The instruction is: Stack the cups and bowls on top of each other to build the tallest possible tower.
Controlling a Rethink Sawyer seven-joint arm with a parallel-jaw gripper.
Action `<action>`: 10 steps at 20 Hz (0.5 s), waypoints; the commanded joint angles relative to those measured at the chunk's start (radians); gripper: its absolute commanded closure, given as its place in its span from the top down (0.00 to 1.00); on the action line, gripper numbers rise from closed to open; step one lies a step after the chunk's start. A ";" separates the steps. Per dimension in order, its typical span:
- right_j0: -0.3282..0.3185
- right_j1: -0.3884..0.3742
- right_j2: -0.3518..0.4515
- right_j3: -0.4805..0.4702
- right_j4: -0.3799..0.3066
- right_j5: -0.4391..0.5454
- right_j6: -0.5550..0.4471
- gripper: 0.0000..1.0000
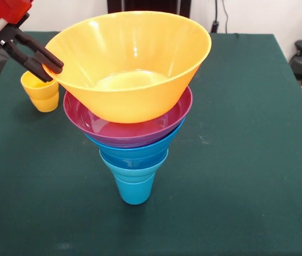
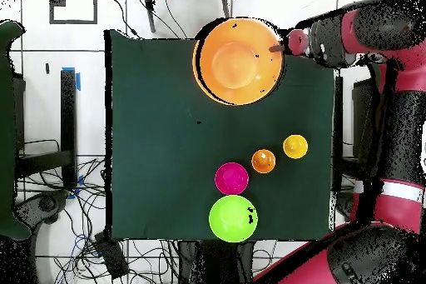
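The tower stands mid-table: a blue cup [image 1: 135, 189] as base, blue bowls [image 1: 135, 154] above it, then a purple bowl [image 1: 127, 128], and the largest yellow-orange bowl [image 1: 129, 69] held above, tilted. My gripper [image 1: 52, 69] is at the yellow-orange bowl's left rim, its black fingers [image 1: 33, 50] pinching that rim. From overhead the yellow-orange bowl [image 2: 239, 62] hides the stack beneath, with the gripper [image 2: 279, 46] at its right edge. A yellow cup [image 1: 41, 90] stands behind the gripper.
Overhead, the yellow cup [image 2: 295, 146], an orange cup [image 2: 263, 161], a red bowl [image 2: 231, 178] and a green bowl [image 2: 232, 218] sit on the green table [image 2: 150, 131] toward the robot's side. Cables lie off the table edges.
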 commanded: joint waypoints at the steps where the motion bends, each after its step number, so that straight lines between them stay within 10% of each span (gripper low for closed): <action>1: 0.024 0.033 0.029 0.050 -0.035 -0.088 -0.387 0.00; 10: 0.024 0.042 0.031 0.045 -0.031 -0.089 -0.405 0.00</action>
